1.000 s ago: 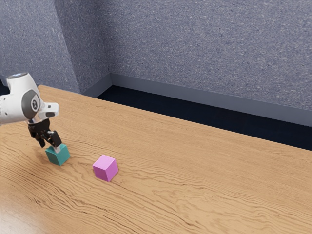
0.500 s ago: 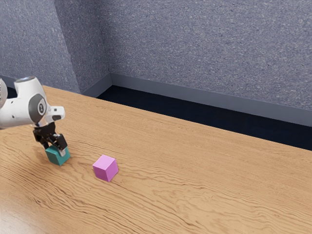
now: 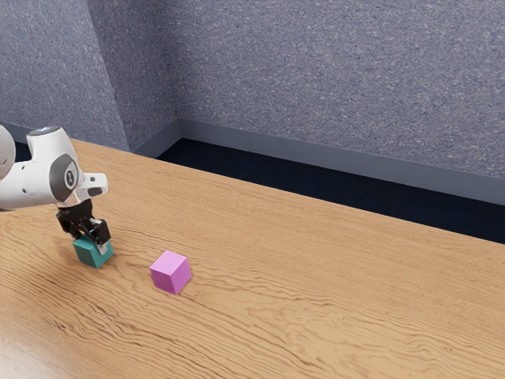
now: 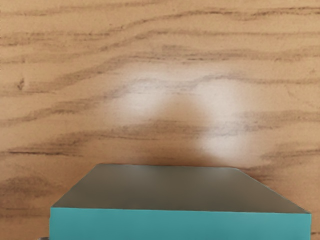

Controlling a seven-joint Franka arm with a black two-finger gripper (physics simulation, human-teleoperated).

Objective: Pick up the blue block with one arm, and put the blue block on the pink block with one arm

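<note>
- Blue block (image 3: 95,254): sitting flat on the tabletop (image 3: 331,300) toward the exterior view's left. It is lying near the pink block (image 3: 170,272) but apart from it, with bare wood showing between the two.
- End effector (image 3: 88,234): hanging directly over the blue block, its lower end overlapping the block's top edge in the exterior view. From this angle it cannot be told whether it is standing apart or clamping on the block.
- Step in hand (a judgement): the pick-up is being carried out and is sitting at the grasp stage. The block is resting on the wood, not yet lifted, and the placing on the pink block is not yet begun.
- Next move (a judgement): the task is calling for a firm hold on two opposite faces. A straight lift high enough to clear the pink block's top is following from that, then a short carry toward the exterior view's right and a level set-down centred on that block. An off-centre hold is risking a tilted cube and a poor stack.
- Appearance: the blue block is reading as blue-green rather than pure blue, a plain cube with crisp edges and a matte surface.
- Wrist view: the blue block (image 4: 180,222) is lying just under the end effector. Its top face is shading to grey and one bright teal side face is facing the camera squarely.
</note>
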